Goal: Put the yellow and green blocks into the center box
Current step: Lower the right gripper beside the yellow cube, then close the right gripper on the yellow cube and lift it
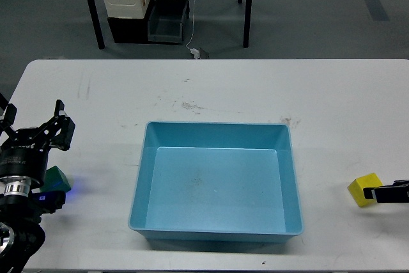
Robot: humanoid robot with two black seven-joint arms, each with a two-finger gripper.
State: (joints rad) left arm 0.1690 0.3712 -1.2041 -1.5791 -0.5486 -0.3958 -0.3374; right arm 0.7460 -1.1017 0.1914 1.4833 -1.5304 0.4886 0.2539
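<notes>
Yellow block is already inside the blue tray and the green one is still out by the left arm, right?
Not quite. The head view shows the yellow block outside the blue tray, on the table to its right by the right gripper. The tray holds nothing. The green block is indeed out by the left gripper.

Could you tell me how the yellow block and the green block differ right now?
The yellow block lies right of the blue tray, in plain view; the green block lies left, partly hidden behind the left gripper. Yellow is bright, green dark. Both rest on the table, outside the tray.
</notes>
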